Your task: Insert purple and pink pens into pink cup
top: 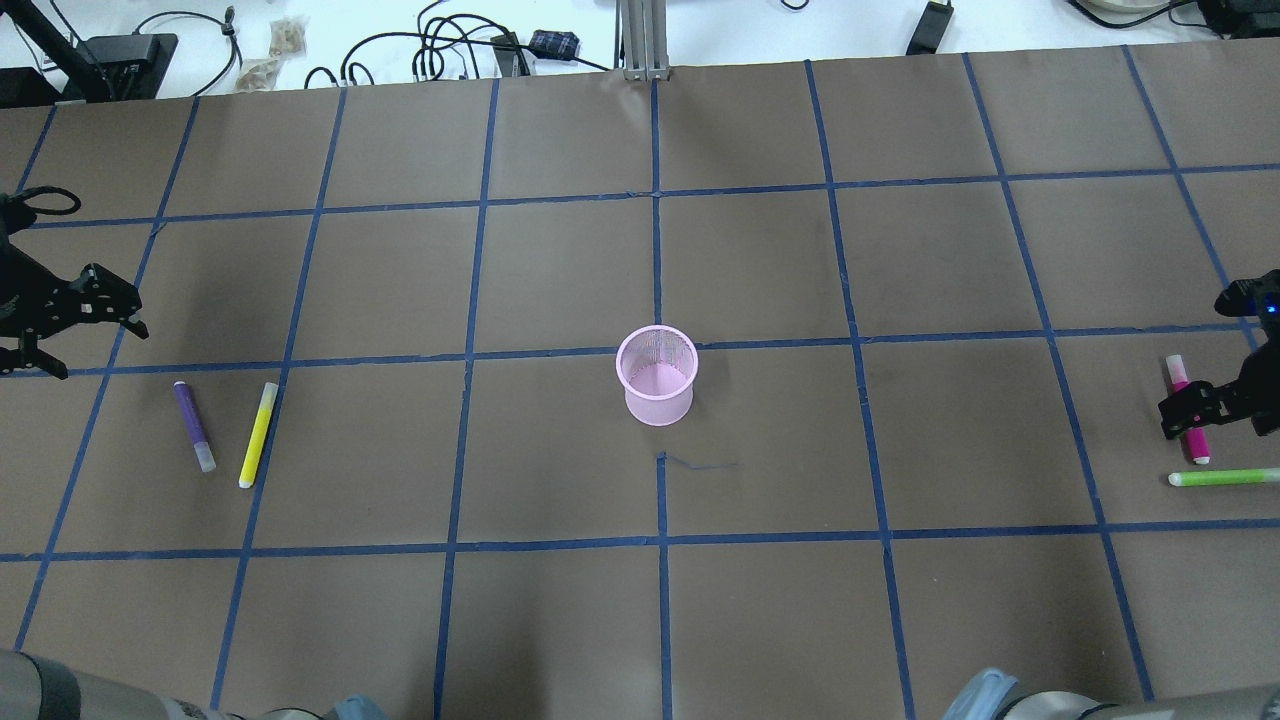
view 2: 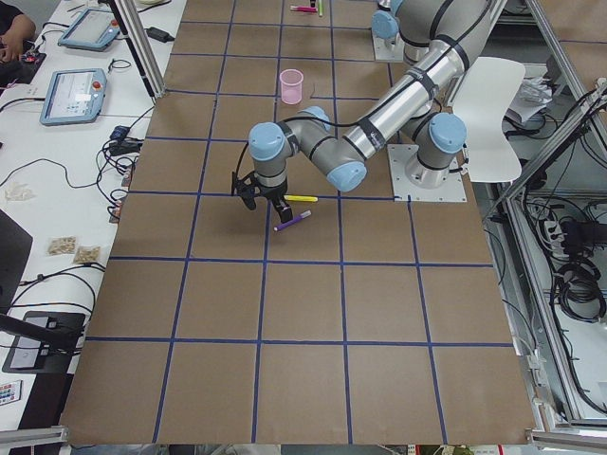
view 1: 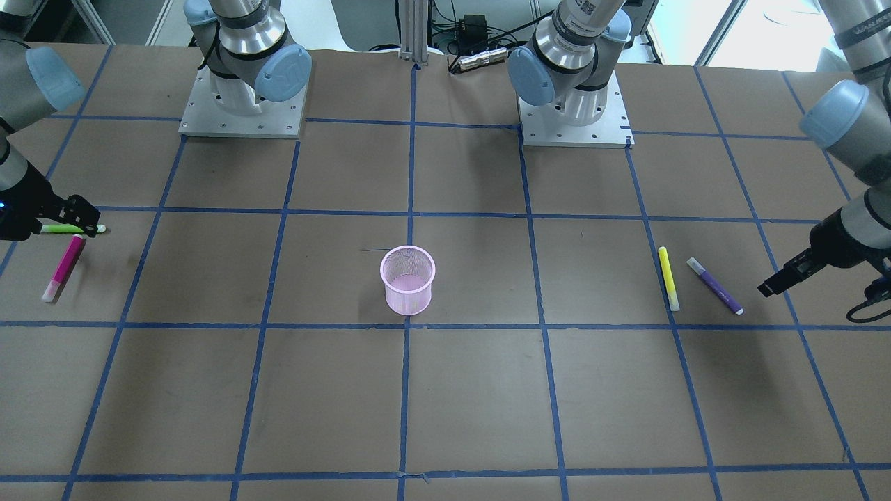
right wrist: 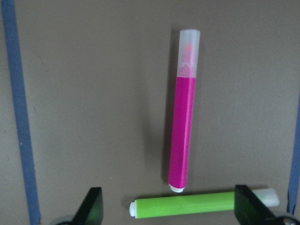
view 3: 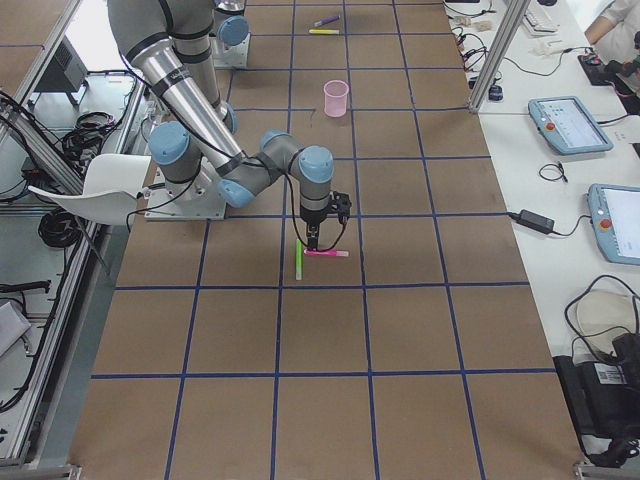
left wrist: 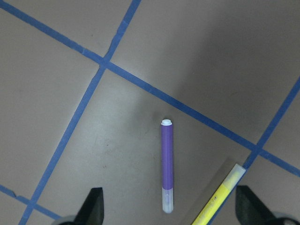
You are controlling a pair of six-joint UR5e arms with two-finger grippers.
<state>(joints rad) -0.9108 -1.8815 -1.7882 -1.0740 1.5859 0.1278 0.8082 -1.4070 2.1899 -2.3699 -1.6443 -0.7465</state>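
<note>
The pink mesh cup (top: 656, 375) stands upright at the table's middle, also in the front-facing view (view 1: 408, 280). The purple pen (top: 194, 426) lies flat on my left, beside a yellow pen (top: 258, 434). My left gripper (top: 92, 340) hovers open and empty just beyond the purple pen; its wrist view shows the purple pen (left wrist: 167, 166) between the spread fingertips (left wrist: 93, 208). The pink pen (top: 1185, 410) lies flat at the far right. My right gripper (top: 1200, 405) hovers open and empty over it; its wrist view shows the pink pen (right wrist: 183, 126) centred.
A green pen (top: 1225, 477) lies crosswise just beyond the pink pen's tip, also in the right wrist view (right wrist: 201, 202). The yellow pen (left wrist: 218, 199) lies close beside the purple one. Blue tape lines grid the brown table (top: 560, 620). Cables lie along the far edge.
</note>
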